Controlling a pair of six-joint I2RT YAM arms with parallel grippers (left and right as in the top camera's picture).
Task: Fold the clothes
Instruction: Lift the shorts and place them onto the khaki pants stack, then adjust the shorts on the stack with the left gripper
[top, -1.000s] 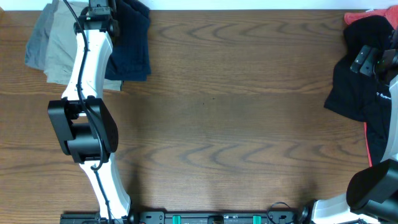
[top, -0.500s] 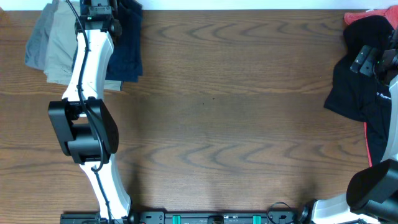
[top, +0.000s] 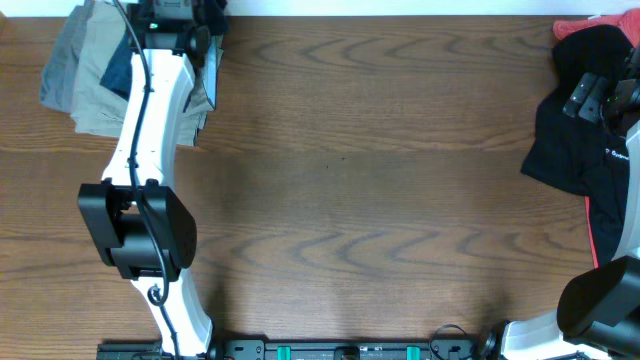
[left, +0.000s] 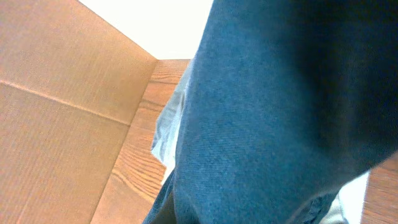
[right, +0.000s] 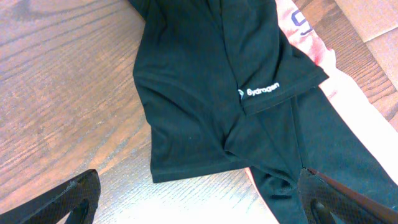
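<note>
The clothes, dark navy shorts (top: 119, 68), hang from my left gripper over the table's far left corner, mostly hidden under my left arm and partly over a khaki and grey pile. Navy fabric (left: 267, 124) fills the left wrist view right in front of the camera and hides the fingers. My left gripper (top: 175, 14) is raised over the table's back edge, shut on the clothes. Far off at the right edge, my right gripper (right: 202, 202) hovers open above a black garment, with nothing between its fingers (right: 78, 193).
Folded khaki and grey shorts (top: 80, 85) lie at the far left. A black garment with a small white logo (right: 199, 93) and a pink-red one (right: 311, 37) are heaped at the right edge. A cardboard box (left: 56, 112) stands beyond the table's left corner.
My left gripper has lifted the navy shorts higher above the khaki pile. The right arm has not moved.
</note>
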